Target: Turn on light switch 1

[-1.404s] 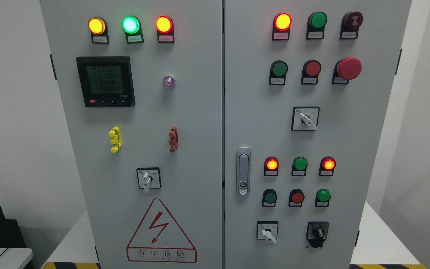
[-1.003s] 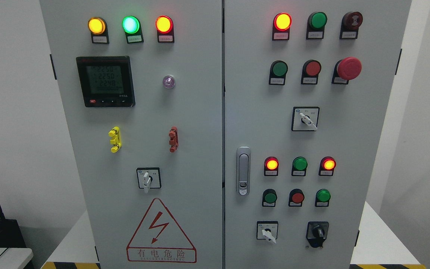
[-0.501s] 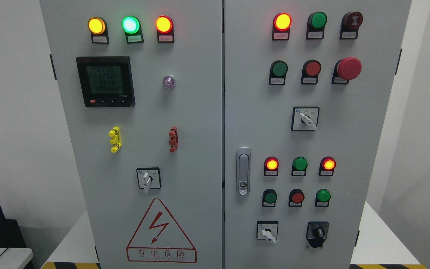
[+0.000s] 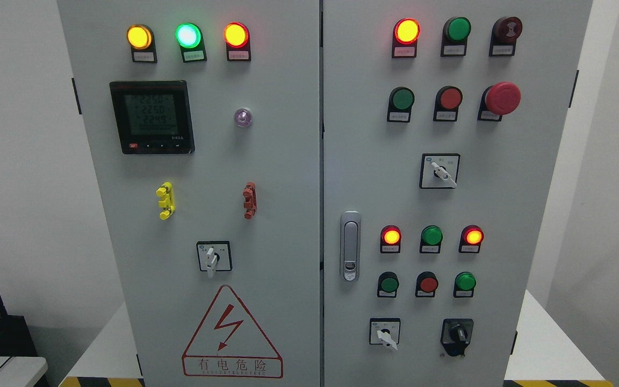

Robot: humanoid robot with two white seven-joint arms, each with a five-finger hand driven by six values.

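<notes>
Neither hand is shown in the head view, so whether each is released, clenched or grasping cannot be told. Two grey doors of an electrical cabinet (image 4: 288, 161) fill the view, divided by a vertical seam.

Which control is light switch 1 cannot be told, since the small labels are too fine to be read. Four rotary selector switches are seen. On the left door, a white-handled selector (image 4: 213, 257) is set low in the middle, its handle pointing nearly straight down. On the right door, a second white-handled selector (image 4: 440, 171) is mounted at mid height, its handle angled down to the right. A third white-handled selector (image 4: 384, 332) is placed near the bottom, also angled down to the right, and a black selector (image 4: 456, 336) is fixed just beside it on the right.

Across the top of the left door, an amber lamp (image 4: 139, 36), a green lamp (image 4: 188, 35) and a red lamp (image 4: 236, 35) are lit. Below them a digital meter (image 4: 152, 117) is mounted, with lit digits. A yellow clip (image 4: 165, 200) and a red clip (image 4: 249, 200) are fixed lower down, above a red-outlined warning triangle (image 4: 231, 333).

On the right door, a red mushroom button (image 4: 502, 98) is seen at the upper right, and a silver door latch (image 4: 350, 245) is set by the seam.
</notes>
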